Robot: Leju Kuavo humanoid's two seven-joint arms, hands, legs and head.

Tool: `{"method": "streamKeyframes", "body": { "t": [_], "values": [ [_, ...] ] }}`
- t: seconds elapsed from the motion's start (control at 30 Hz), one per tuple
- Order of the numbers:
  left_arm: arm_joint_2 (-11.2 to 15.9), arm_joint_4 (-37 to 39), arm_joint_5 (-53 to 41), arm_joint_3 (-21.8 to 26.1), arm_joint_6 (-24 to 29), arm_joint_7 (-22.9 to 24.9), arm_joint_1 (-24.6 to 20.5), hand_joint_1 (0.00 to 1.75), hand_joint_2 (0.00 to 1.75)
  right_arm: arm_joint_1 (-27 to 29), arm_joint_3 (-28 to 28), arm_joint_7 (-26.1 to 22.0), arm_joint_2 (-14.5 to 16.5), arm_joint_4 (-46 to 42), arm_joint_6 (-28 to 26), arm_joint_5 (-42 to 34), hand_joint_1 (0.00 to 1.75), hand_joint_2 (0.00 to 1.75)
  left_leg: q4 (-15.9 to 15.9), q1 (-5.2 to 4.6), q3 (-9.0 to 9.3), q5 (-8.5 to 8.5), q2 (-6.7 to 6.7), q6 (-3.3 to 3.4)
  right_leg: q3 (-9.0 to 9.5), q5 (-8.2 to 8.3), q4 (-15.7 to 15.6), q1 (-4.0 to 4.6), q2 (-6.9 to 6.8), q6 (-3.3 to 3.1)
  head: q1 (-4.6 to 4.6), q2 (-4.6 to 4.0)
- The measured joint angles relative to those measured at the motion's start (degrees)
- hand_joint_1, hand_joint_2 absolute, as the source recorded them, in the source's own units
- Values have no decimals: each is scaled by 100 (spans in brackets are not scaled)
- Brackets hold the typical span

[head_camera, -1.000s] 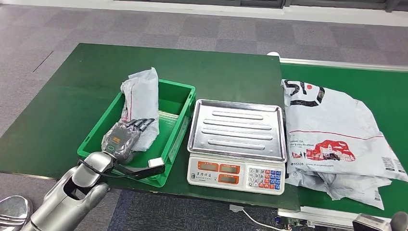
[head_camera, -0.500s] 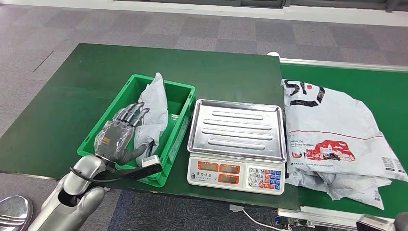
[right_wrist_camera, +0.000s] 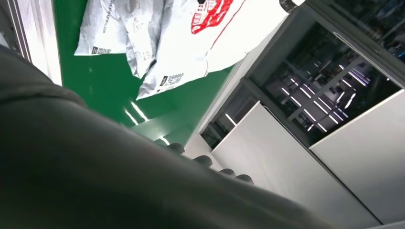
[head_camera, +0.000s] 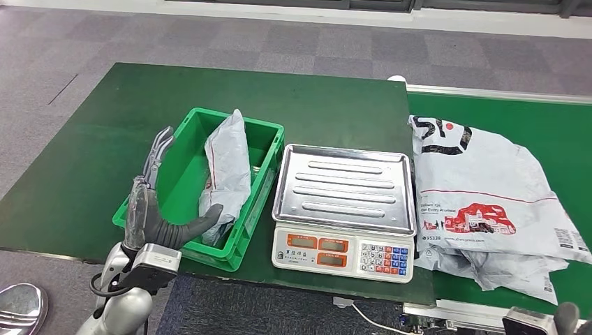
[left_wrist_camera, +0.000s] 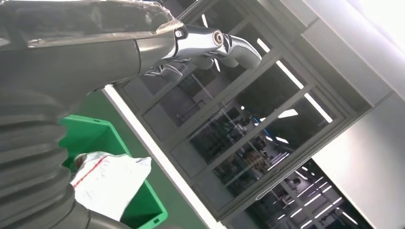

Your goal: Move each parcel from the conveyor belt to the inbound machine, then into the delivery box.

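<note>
A: Nearest the camera, what was the left robot hand point(head_camera: 150, 209) doing?

B: It hovered at the near left wall of the green delivery box point(head_camera: 262, 183), fingers spread and pointing away, thumb reaching toward the small grey parcel point(head_camera: 227, 167); it gripped nothing; I judged the spread palm suited a hand that had let go inside the box.

A: And the parcel itself?

B: It leaned upright inside the box against the right wall, a thin red line down its face; the left wrist view showed the same crumpled bag in the green bin; no writing on it could be read.

A: The right robot hand?

B: Only a sliver at the lower right corner of the head view, and dark fingertips in its own wrist view; whether it was open or closed I could not tell.

A: The scale?

B: The inbound machine point(head_camera: 341, 202) sat just beside the box on the bench point(head_camera: 105, 125), its steel tray bare, keypad and red displays facing the robot; its label was too small to read.

A: Farther right?

B: Larger parcels point(head_camera: 482, 202) lay heaped on the conveyor belt point(head_camera: 558, 132), presumably awaiting weighing; one bore a red picture, "95338" beneath it, and a barcode at its edge; the rest was illegible.
</note>
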Motion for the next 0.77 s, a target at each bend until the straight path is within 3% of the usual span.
{"method": "streamKeyframes", "body": {
  "t": [0.27, 0.47, 0.77],
  "values": [
    [-434, -129, 640, -1, -896, -239, 176, 0, 175, -44, 53, 202, 66, 17, 17, 126, 0, 0, 0, 0, 1, 0, -1, 1, 3, 0, 0, -1, -2, 0, 0, 0],
    [-567, -22, 578, -42, -1871, -197, 178, 0, 175, -136, 166, 341, 28, 162, 109, 171, 0, 0, 0, 0, 3, -2, -2, 2, 4, 0, -1, -1, -2, 1, 0, 0],
    [-692, 294, 64, -293, -2091, -209, 300, 0, 175, -218, 548, 456, -50, 406, 115, 389, 0, 0, 0, 0, 4, -2, -3, 1, 4, -1, 0, -1, -3, 1, 0, 0]
  ]
}}
